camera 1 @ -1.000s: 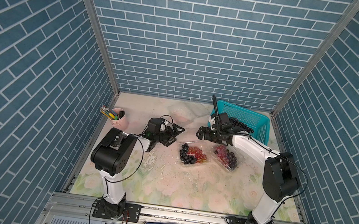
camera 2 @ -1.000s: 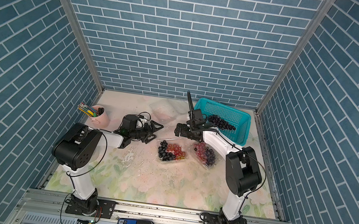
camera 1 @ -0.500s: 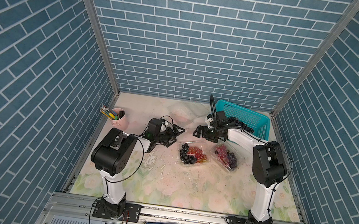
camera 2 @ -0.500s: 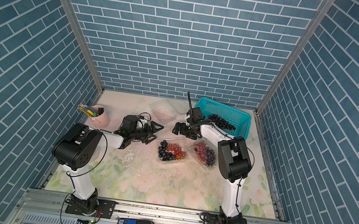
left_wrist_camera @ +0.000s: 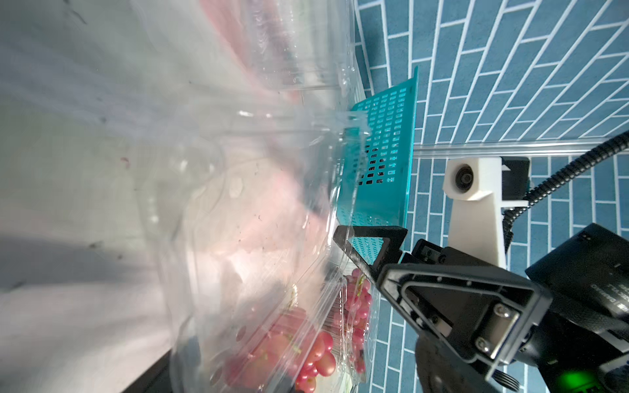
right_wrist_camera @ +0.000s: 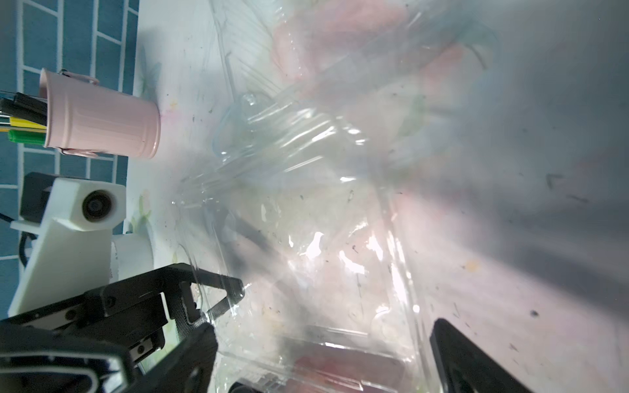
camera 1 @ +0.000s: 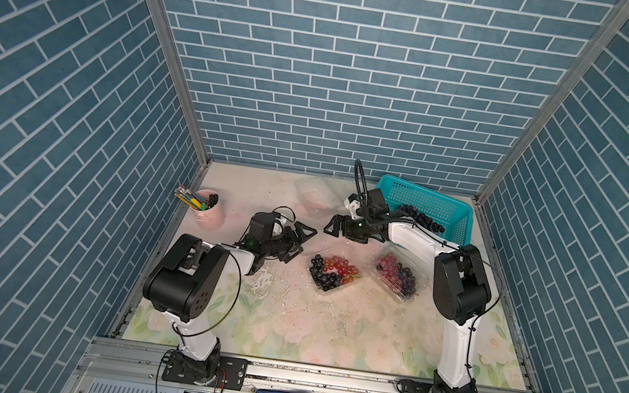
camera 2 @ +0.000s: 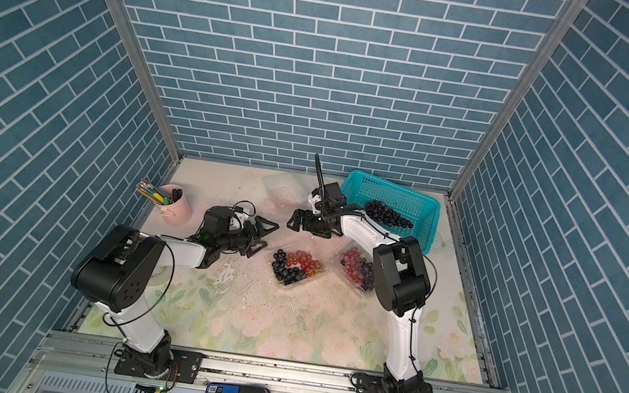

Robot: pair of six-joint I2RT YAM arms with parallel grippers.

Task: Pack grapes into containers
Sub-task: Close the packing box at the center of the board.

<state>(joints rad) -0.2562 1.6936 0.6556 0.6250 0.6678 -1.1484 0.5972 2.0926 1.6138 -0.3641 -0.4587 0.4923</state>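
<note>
Two clear containers, the left one open and the right one closed, lie mid-table in both top views. One (camera 1: 350, 283) holds dark and red grapes (camera 1: 329, 270), the other (camera 1: 409, 296) holds red and purple grapes (camera 1: 395, 276). A third, empty container (camera 1: 314, 197) sits at the back. Dark grapes (camera 1: 422, 220) lie in the teal basket (camera 1: 451, 225). My left gripper (camera 1: 300, 237) and right gripper (camera 1: 335, 227) are open and face each other just behind the first container. In the wrist views clear plastic (left_wrist_camera: 258, 238) (right_wrist_camera: 306, 204) fills the space between them, and red grapes (left_wrist_camera: 316, 354) show through it.
A pink pen cup (camera 1: 208, 210) stands at the back left, near the left arm. The teal basket takes up the back right corner. Brick-patterned walls close in three sides. Crumbs and stains mark the floral mat (camera 1: 306, 330).
The right arm's elbow has swung inward from the right wall and its gripper has shifted slightly left. The left arm has moved slightly.
</note>
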